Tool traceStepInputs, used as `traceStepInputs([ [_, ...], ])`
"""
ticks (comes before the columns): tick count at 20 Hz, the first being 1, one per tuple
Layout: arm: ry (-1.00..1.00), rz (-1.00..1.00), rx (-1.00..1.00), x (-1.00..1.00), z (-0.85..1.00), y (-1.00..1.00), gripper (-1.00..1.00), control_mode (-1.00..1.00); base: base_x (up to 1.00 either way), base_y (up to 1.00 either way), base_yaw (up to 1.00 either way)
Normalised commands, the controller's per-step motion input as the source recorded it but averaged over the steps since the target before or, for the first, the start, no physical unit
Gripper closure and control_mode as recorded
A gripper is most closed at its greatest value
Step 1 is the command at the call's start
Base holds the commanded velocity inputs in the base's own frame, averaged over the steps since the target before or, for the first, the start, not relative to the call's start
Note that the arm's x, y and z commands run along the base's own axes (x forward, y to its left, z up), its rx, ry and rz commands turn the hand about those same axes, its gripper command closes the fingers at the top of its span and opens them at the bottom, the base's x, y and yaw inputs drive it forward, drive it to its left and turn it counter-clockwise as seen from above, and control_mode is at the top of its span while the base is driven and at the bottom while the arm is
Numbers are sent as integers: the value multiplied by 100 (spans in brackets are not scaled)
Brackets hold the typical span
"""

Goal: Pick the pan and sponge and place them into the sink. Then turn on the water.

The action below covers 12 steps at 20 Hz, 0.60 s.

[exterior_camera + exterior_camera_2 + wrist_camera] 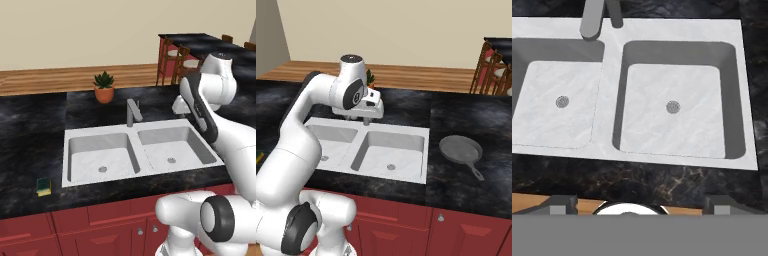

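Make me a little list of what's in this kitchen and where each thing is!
pan: on the dark counter, right of the sink, handle pointing toward the front edge
sponge: on the counter left of the sink, near the front edge
sink: both basins hold nothing, no water running
faucet: upright behind the divider
plant: potted, behind the sink
gripper: open, above the sink

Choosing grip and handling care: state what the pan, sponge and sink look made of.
Pan: looks like dark grey metal, matte, with an even dull sheen; possibly cast iron, though the render leaves that open.
Sponge: looks like soft yellow foam under a dark green scouring layer, judging by the two colour bands.
Sink: looks like white marble or stone composite, smooth, with faint grey veining.
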Motion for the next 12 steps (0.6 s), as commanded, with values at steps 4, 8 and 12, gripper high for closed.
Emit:
traceStepInputs([
  [4,7,-1,2,-1,-1,-36,-100,-100,0,0,0],
  [8,7,-1,2,0,-2,-39,-100,-100,0,0,0],
  [12,7,-1,2,0,-2,-37,-100,-100,0,0,0],
])
